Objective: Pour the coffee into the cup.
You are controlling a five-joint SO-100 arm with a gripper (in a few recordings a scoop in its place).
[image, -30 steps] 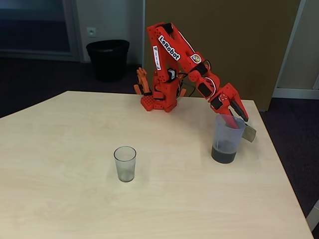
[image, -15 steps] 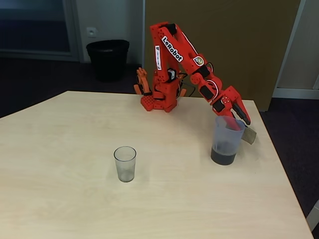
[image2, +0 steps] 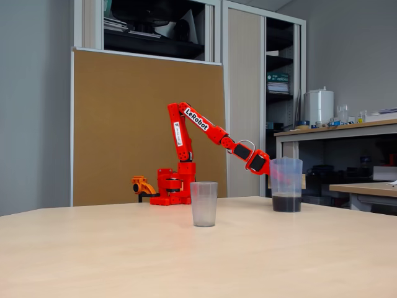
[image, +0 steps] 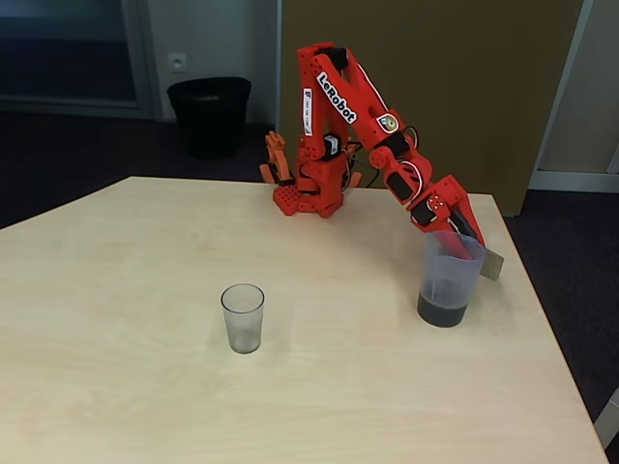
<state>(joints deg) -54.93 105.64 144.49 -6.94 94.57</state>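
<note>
The cup (image: 242,317) (image2: 203,203), a small clear tumbler, stands upright near the middle of the table. To its right in both fixed views is a taller translucent jug (image: 449,273) (image2: 286,180), upright, with the dark coffee (image: 443,312) (image2: 286,203) filling its bottom. My red gripper (image: 467,239) (image2: 267,166) reaches down to the jug's far rim and handle side, where a cardboard tab (image: 491,263) sticks out. The fingers are partly hidden behind the jug wall and look shut on the jug.
The pale wooden table (image: 116,387) has its right edge close to the jug. The arm's red base (image: 309,198) sits at the back edge. A black bin (image: 209,114) stands on the floor behind the table.
The arm has stretched further out, and the jug has shifted slightly right and toward the camera along with the gripper. The cup has not moved.
</note>
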